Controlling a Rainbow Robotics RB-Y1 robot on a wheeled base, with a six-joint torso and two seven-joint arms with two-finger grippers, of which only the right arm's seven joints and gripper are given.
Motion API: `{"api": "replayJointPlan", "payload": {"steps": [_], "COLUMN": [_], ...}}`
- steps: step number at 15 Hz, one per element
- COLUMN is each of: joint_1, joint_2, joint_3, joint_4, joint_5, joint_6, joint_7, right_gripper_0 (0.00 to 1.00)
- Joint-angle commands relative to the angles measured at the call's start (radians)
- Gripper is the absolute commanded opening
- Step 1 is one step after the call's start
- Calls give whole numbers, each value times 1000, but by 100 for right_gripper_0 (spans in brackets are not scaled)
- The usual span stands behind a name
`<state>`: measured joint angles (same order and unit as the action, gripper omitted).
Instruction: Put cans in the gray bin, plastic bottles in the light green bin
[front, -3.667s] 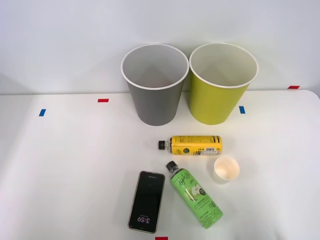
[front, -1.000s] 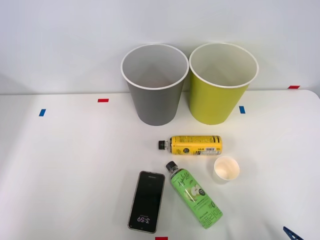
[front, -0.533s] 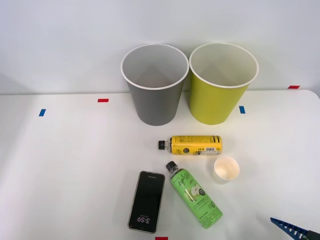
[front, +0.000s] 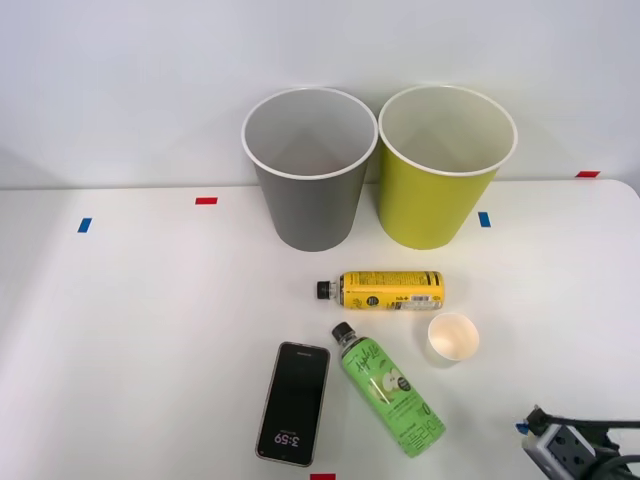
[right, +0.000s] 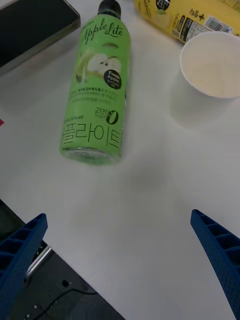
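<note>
The right gripper (right: 120, 265) is held low over the table's (front: 150, 330) near right corner, jaws spread wide, aimed at the green-labelled plastic bottle (right: 95, 95) lying flat.

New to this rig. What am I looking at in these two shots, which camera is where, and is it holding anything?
A two-armed wheeled robot sorts items into bins. The front view looks down from above its arms: a gray bin and a light green bin stand at the back of the white table, with a green-label bottle, a yellow-label bottle, a paper cup and a phone lying nearer. The right wrist view sits on the arm; the right gripper has its blue fingers spread open, holding nothing.
</note>
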<state>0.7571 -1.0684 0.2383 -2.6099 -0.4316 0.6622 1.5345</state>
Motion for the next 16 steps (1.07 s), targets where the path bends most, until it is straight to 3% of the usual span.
{"api": "replayJointPlan", "payload": {"steps": [1, 7, 11, 16], "joint_1": [-202, -421, -495, -571], "joint_2": [-24, -31, 1, 42], "joint_3": [107, 285, 309, 400], "joint_4": [-8, -8, -8, -8], "joint_5": [28, 28, 30, 105], "joint_6": [162, 287, 361, 361], "joint_7": [-172, -395, -402, -418], "right_gripper_0": [100, 100, 100, 100]}}
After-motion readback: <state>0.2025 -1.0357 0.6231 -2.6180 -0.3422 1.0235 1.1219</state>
